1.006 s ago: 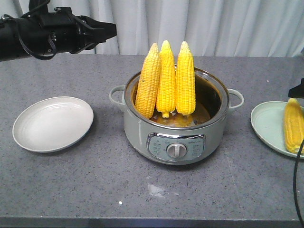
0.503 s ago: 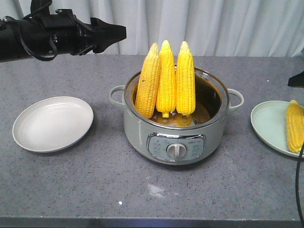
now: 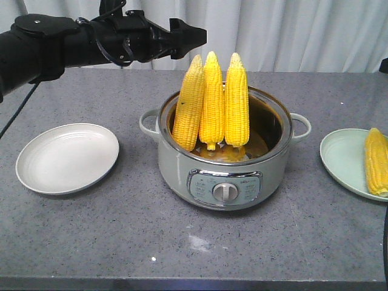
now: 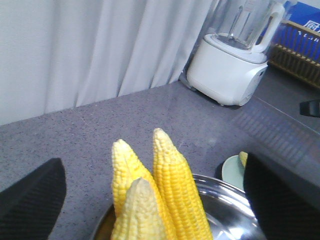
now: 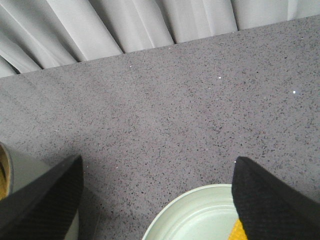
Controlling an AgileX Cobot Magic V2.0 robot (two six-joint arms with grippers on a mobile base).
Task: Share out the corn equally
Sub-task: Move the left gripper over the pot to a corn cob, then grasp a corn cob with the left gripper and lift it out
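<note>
Your left claw [image 3: 191, 36] sits in the upper left of the front view, fingers spread wide and holding nothing. In its own wrist view the dark fingers [image 4: 35, 195] fill both lower corners with open space between them. Three cobs [image 3: 212, 100] stand on end in the pot [image 3: 176, 163] at centre frame, long axes near vertical, tips up, leaning toward the back rim. The leftmost cob [image 3: 189, 103] has its tip just below and right of that claw, close but not touching. That's the relation to watch: the corn lies below the claw and points up at it, so I'd judge a descent over the tip with the fingers straddling the cob.

The left arm is clearly the nearer one. Your right claw [image 5: 157, 170] is out of the front view; its wrist camera shows it spread and empty above the right plate [image 3: 342, 157], where a fourth cob [image 3: 376, 162] lies at the right edge. The left plate [image 3: 66, 157] at lower left holds no corn, so it looks next in line.
</note>
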